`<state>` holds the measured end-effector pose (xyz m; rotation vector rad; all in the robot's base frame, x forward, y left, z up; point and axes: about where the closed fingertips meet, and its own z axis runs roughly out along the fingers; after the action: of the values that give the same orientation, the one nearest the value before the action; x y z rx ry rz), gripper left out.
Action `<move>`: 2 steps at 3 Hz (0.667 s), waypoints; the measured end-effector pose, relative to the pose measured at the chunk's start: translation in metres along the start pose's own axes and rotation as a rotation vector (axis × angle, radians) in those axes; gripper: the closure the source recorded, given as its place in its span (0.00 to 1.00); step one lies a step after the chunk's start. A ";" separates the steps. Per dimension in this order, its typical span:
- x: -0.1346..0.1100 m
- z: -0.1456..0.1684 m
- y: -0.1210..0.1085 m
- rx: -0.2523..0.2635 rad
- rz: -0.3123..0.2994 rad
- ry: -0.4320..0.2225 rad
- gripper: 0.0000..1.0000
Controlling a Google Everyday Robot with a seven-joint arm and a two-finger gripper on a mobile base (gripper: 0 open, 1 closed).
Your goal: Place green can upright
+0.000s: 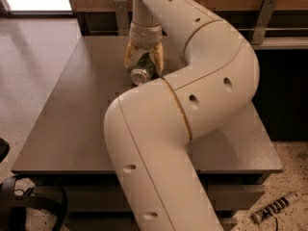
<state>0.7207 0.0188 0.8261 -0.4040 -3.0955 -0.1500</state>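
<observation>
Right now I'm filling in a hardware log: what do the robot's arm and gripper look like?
The arm is a smooth cream shell of rounded tubular links, with a thin yellowish seam at one joint and small dark oval holes. No cables show. The gripper, at the green can, has two tan fingers under a ringed cream wrist.

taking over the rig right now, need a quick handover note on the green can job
Things: the small dark green aluminium drink can lies on its side at the far part of the grey table, silver end toward the camera.
Arm: the gripper is down over the can, pointing at the tabletop; a firm hold cannot be confirmed.
Done: gripper is at the can.
Left: secure the grasp, lift, turn the can upright, set it on the table, let go.
</observation>
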 end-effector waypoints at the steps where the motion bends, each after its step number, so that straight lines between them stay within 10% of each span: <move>1: -0.004 0.003 0.003 -0.009 0.000 -0.013 0.55; 2: -0.008 0.006 0.005 -0.015 0.000 -0.020 0.79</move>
<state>0.7293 0.0228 0.8201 -0.4083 -3.1164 -0.1706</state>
